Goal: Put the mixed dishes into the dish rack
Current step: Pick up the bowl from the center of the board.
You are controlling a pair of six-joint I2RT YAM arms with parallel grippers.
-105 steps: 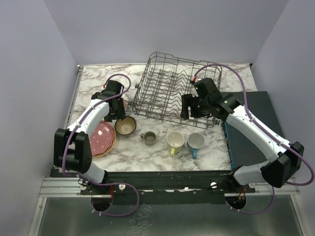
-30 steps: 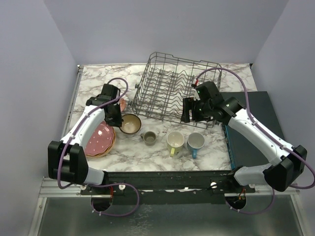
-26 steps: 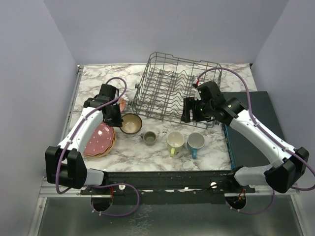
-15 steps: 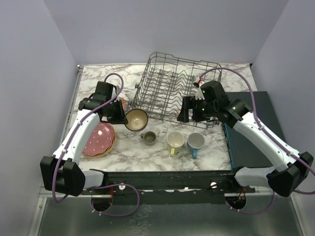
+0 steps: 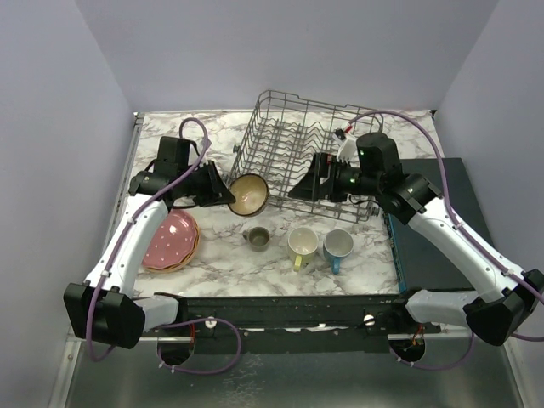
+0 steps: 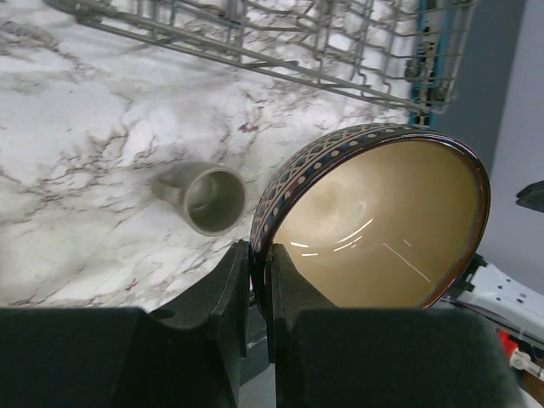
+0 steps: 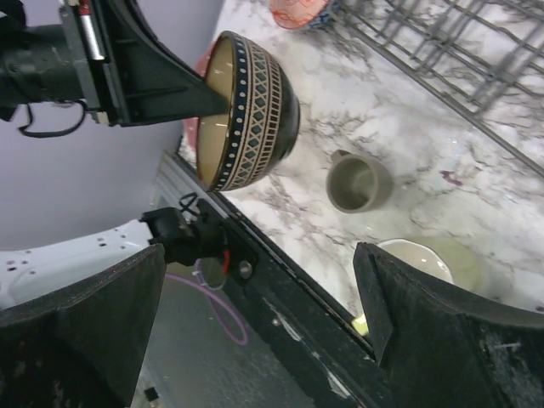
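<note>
You saw the patterned bowl (image 7: 255, 110) tilted at upper left, rim clamped by the left gripper (image 7: 218, 100); grey mug (image 7: 359, 185) mid-frame, rack (image 7: 450, 42) upper right.

Bowl (image 5: 248, 194): dark, patterned; raised, tipped sideways.
Dish rack (image 5: 293, 144): grey wire, upright tines.
Mugs (image 5: 303, 244): 3, upright, in row.
Plates (image 5: 170, 240): pink-topped stack.

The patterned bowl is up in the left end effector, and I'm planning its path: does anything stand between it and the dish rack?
No dish does. The bowl hangs beside the rack's near-left corner. Only the open right end effector hovers by the rack's near edge, facing the bowl.
</note>
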